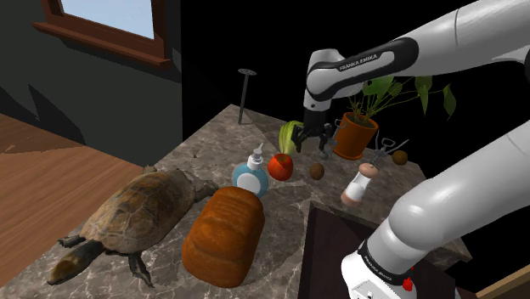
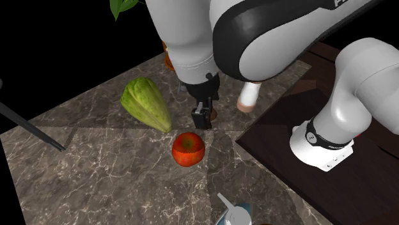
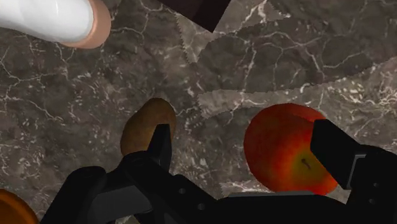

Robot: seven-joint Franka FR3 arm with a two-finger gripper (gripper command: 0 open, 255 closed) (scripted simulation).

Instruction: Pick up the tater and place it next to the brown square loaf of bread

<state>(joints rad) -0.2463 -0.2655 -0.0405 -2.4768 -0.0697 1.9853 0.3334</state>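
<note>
Gripper: my black gripper [image 3: 245, 137] is open, with the fingers [image 3: 159, 143] standing wide apart and nothing held between them.
Gripper place: I hang low over the marble table [image 1: 217, 140]. In the shoulder view I am between the green leafy vegetable [image 1: 290, 136] and the potted plant [image 1: 355, 134].
Tater: the small brown potato [image 3: 147, 124] lies on the marble, free. In the wrist view it sits just outside one of my fingers, partly hidden by that fingertip; I cannot tell whether they touch.
Tater neighbours: in the shoulder view it is between the red apple [image 1: 280, 166] and the white shaker [image 1: 361, 184], near both and touching neither.
Apple: in the wrist view it is partly under my other finger and partly in the gap. It is not clasped.
Bread: the brown loaf [image 1: 225, 234] rests on the table's near end in the shoulder view, well apart from the tater.
Loaf neighbours: a tortoise [image 1: 127, 217] is just beside it on the shoulder view's left, and a blue soap dispenser [image 1: 252, 174] is just beyond it, toward the apple.
Shaker: it is upright on the marble.
Second exterior view: my arm comes down from above, fingers pointing at the marble beside the apple, with the green vegetable on that view's left.
Other: a small brown ball [image 1: 399, 157] and a metal corkscrew [image 1: 386, 149] sit past the pot.
</note>
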